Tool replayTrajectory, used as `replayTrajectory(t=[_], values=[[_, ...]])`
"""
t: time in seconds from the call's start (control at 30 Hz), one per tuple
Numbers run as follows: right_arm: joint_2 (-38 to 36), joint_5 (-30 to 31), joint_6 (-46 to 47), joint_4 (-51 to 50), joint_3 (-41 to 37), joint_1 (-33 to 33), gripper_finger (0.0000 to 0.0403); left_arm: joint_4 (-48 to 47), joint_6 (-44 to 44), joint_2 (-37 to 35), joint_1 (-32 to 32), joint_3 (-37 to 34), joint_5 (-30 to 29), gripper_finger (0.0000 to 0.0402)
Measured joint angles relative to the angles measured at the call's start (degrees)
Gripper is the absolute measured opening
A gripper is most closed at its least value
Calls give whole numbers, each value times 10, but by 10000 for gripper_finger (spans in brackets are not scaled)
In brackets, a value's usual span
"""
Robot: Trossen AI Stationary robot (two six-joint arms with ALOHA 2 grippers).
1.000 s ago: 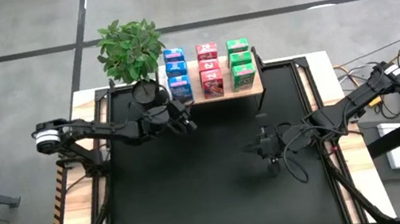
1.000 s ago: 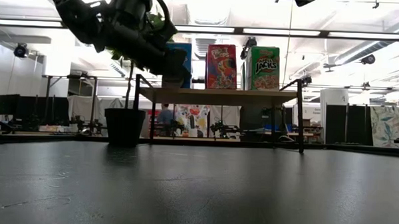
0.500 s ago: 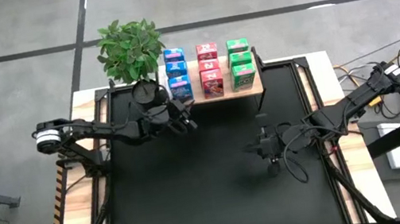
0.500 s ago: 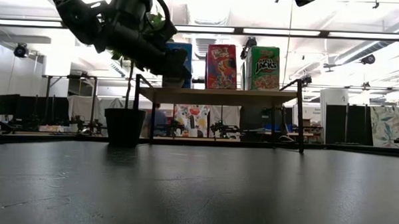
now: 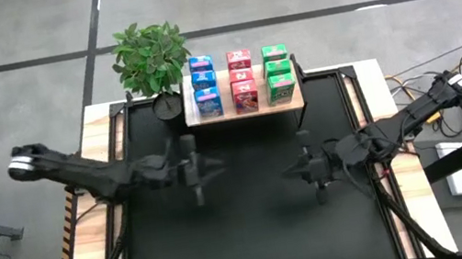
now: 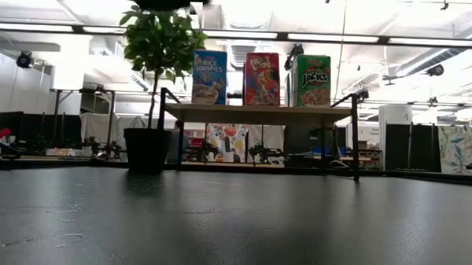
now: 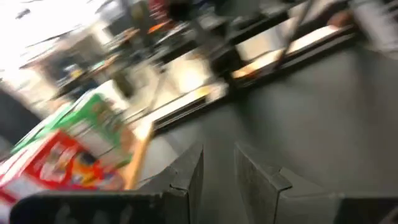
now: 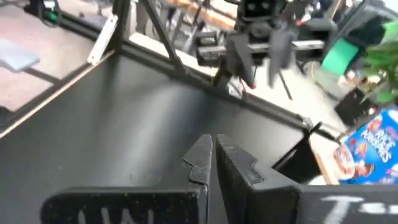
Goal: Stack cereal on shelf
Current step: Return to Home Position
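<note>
Nine cereal cartons stand on the light-wood shelf (image 5: 260,109) at the table's far edge, in a blue column (image 5: 204,87), a red column (image 5: 242,79) and a green column (image 5: 276,73). In the low view the front blue (image 6: 209,77), red (image 6: 262,78) and green (image 6: 312,80) cartons rest upright on the shelf board (image 6: 260,110). My left gripper (image 5: 202,167) hangs over the black mat, near of the shelf and clear of it; its fingers (image 7: 219,165) stand a little apart and hold nothing. My right gripper (image 5: 298,172) waits over the mat's right half, shut (image 8: 214,155).
A potted plant (image 5: 150,59) stands at the shelf's left end, its pot (image 6: 147,149) on the table. Black frame bars run along the mat's left and right sides. Cables lie past the table's right edge (image 5: 417,132). The black mat (image 5: 256,228) lies bare near of both grippers.
My left gripper has drawn back from the front blue carton on the shelf, toward the table's near edge and a little left. The blue carton stays standing on the shelf, now in full view in the low view. The right arm has barely shifted.
</note>
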Motion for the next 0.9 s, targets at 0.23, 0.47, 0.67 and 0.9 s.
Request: replayTrajectory(t=[0.23, 0.47, 0.67, 0.9], values=[[-44, -20, -57, 55, -32, -20, 12, -214, -58, -173, -81, 0, 17, 74], [-96, -21, -62, 55, -62, -36, 12, -301, -83, -295, -89, -14, 31, 74], [-159, -21, -67, 94, -126, -50, 12, -285, -69, -389, -88, -76, 31, 74], [-237, -21, -65, 138, -205, -77, 12, -215, -49, -498, -86, -169, 31, 74]])
